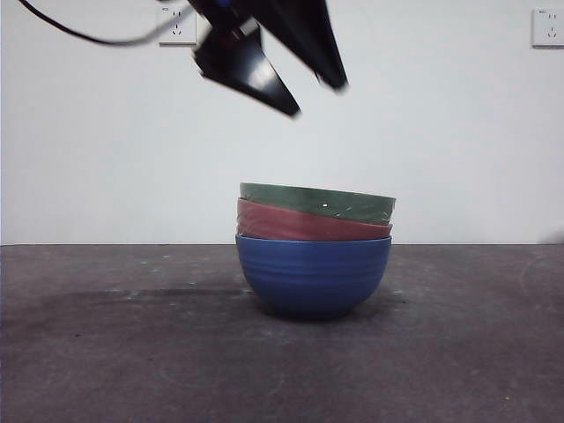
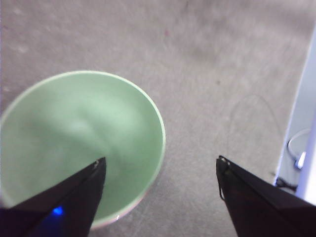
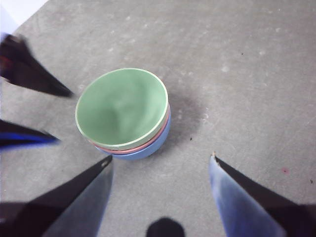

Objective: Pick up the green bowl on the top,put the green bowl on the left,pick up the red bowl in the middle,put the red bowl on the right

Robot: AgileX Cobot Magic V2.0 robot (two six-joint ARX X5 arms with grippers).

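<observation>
— Where's the stack?

— Three bowls nested, standing free on the grey tabletop (image 1: 106,352), about mid-width and toward the back edge by the white wall. The green bowl (image 1: 317,203) is on top, tilted a little. The red bowl (image 1: 308,226) is under it, in the middle. The blue bowl (image 1: 313,278) is at the bottom, carrying both.

— Left tool?

— I see the left tool (image 2: 160,168) above the stack, jaws wide apart, nothing between them. My left wrist camera looks down into the green bowl, one jaw over its inside, the other over bare tabletop beside the rim. In the front view that tool hangs well clear of the green bowl's rim, no contact.

— Right tool?

— The right tool (image 3: 160,160) is higher, jaws apart too, empty. Its camera takes in the whole stack and the left tool's dark jaws beside it.

— Anything else?

— Two wall sockets, one (image 1: 177,25) behind the arm and one (image 1: 548,26) at the far corner.
</observation>
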